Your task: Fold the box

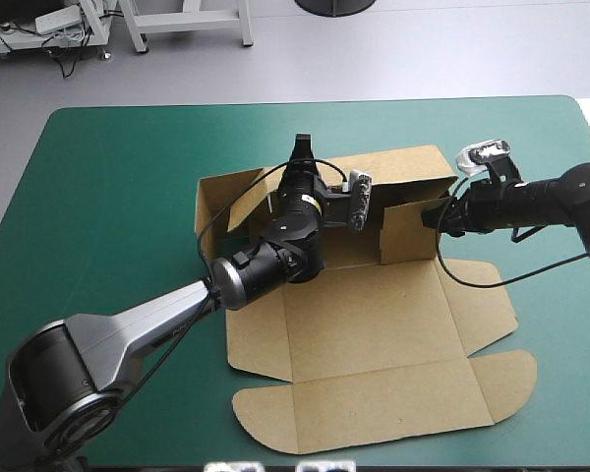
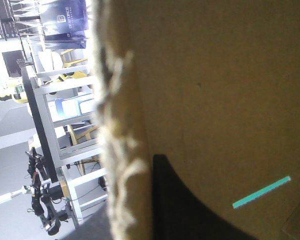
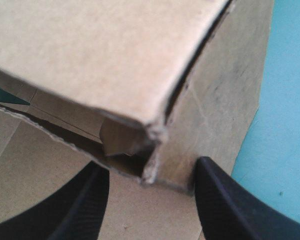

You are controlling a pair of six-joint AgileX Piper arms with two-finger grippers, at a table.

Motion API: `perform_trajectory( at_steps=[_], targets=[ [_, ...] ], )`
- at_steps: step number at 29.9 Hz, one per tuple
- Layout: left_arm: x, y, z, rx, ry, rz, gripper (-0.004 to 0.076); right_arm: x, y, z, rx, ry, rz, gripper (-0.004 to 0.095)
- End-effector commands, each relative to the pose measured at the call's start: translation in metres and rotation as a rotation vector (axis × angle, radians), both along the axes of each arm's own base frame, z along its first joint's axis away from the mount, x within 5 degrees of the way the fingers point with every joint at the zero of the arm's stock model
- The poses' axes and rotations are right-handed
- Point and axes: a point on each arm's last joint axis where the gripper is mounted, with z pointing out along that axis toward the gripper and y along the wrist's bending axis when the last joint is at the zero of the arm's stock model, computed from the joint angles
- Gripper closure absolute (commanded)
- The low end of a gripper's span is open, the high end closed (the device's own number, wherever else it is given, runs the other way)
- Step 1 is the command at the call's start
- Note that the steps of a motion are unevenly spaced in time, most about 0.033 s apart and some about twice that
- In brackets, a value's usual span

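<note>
Box lies centre frame, back walls raised; left gripper pinches the rear wall, upper centre. Right gripper stands wide astride the right wall's corner, centre right.

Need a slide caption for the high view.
Left gripper and right gripper at the raised far walls of the brown box, lid flat.

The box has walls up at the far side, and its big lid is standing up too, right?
No. The high view shows the box has far walls up, but its lid lies flat on the table.
</note>
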Motion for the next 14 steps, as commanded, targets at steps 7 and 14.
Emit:
perform_trajectory(
  at_steps=[7, 14],
  targets=[
    [0.001, -0.011, 0.010, 0.025, -0.094, -0.095, 0.0734, -0.001, 0.002, 0.022, 0.047, -0.075, -0.021, 0.0416],
    [0.002, -0.011, 0.010, 0.031, -0.096, -0.092, 0.0734, 0.007, -0.004, 0.024, 0.025, -0.143, -0.105, 0.0416]
  ],
)
